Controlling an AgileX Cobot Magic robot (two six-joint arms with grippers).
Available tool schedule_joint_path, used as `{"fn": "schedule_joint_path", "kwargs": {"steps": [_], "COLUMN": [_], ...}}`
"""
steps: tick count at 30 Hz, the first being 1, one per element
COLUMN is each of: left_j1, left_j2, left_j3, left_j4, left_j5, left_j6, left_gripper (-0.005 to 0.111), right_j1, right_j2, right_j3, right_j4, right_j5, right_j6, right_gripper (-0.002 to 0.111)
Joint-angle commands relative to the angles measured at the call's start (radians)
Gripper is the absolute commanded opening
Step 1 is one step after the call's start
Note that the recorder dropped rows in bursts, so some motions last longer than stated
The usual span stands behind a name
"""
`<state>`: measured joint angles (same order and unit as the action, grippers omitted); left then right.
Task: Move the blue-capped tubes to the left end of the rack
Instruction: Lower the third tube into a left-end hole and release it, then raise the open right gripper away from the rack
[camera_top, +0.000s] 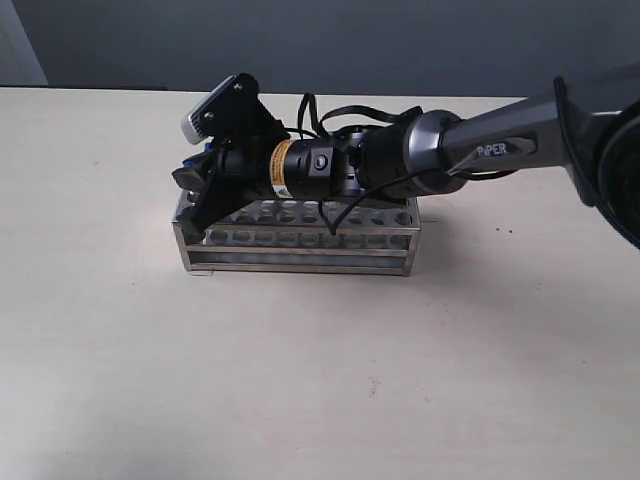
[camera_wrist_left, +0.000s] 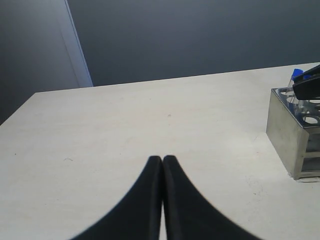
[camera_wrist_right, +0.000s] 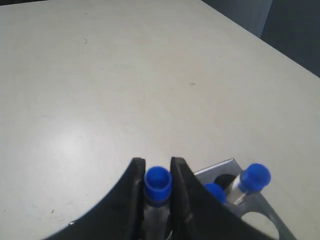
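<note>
The shiny metal rack (camera_top: 300, 248) stands mid-table. My right gripper (camera_top: 197, 172) reaches across to the rack's left end and is shut on a blue-capped tube (camera_wrist_right: 158, 184), whose cap sits between the black fingers (camera_wrist_right: 134, 190), gripper centre (camera_wrist_right: 157, 165). Two more blue-capped tubes (camera_wrist_right: 255, 177) (camera_wrist_right: 215, 192) stand in holes at the rack's corner (camera_wrist_right: 226, 166) just beside it. A fourth tube does not show. From the left wrist, the rack's end wall (camera_wrist_left: 282, 127) and one blue cap (camera_wrist_left: 297, 74) appear at the edge. My left gripper (camera_wrist_left: 162, 159) is shut and empty over bare table, well apart from the rack.
The right arm's body (camera_top: 400, 155) lies over the rack's back row, hiding the holes there. Most rack holes in the front rows (camera_top: 320, 238) hold nothing. Pale tabletop (camera_top: 320, 380) surrounds the rack; a dark wall (camera_wrist_left: 200, 35) stands behind the table.
</note>
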<state>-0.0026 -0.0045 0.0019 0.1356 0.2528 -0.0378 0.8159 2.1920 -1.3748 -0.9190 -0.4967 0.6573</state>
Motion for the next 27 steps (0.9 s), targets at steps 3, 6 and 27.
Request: {"fn": "schedule_joint_path", "kwargs": {"steps": [3, 6, 27], "left_j1": [-0.007, -0.007, -0.007], "left_j2": [0.004, 0.004, 0.004], "left_j3": [-0.002, -0.002, -0.002], "left_j4": [0.000, 0.000, 0.000], "left_j5": [-0.014, -0.014, -0.014], "left_j6": [-0.003, -0.003, -0.003], "left_gripper": [0.000, 0.000, 0.000], "right_j1": [-0.001, -0.001, -0.184], "right_j2": [-0.004, -0.016, -0.415], "right_j3": [-0.006, -0.006, 0.200], "right_j4": [0.004, 0.004, 0.023], "right_j5": [-0.004, -0.004, 0.007], "right_j6": [0.003, 0.003, 0.005], "right_gripper": [0.037, 0.037, 0.037]}}
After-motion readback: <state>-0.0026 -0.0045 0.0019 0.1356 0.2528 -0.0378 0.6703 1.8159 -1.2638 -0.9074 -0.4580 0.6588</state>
